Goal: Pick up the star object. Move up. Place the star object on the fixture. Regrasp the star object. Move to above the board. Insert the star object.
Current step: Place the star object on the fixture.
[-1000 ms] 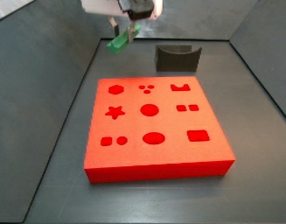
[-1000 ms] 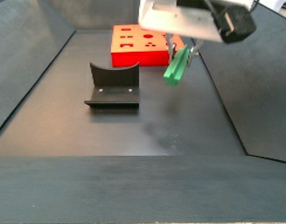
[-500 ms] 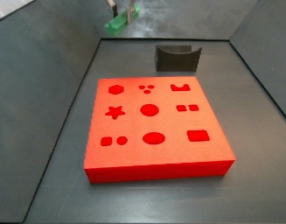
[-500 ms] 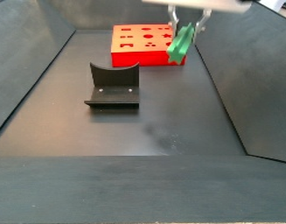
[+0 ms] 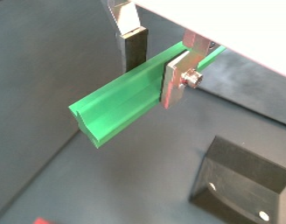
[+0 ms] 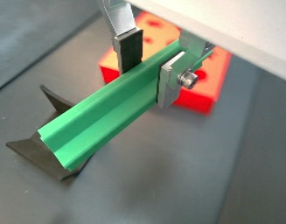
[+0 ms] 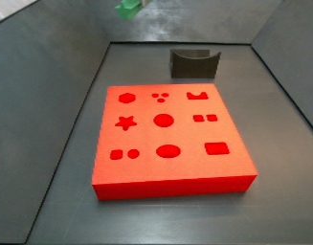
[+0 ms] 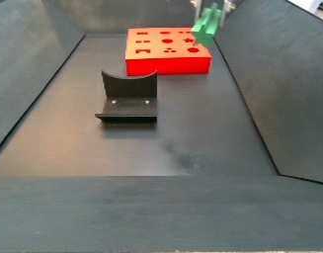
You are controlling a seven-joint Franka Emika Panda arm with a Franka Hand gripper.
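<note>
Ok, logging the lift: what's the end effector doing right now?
End effector: raised high above the floor, shut on the star object.

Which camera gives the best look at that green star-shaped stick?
A wrist view: the star object fills the frame, held between the gripper's fingers. Both wrist views show this. One side view catches only a green tip at the top edge; the other shows the star object and the fingertips.

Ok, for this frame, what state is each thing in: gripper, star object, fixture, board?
gripper: shut on the star object, raised high above the floor.
star object: held between the fingers, lifted clear of everything.
fixture: standing on the floor, notch empty.
board: flat on the floor, all holes unfilled.
</note>
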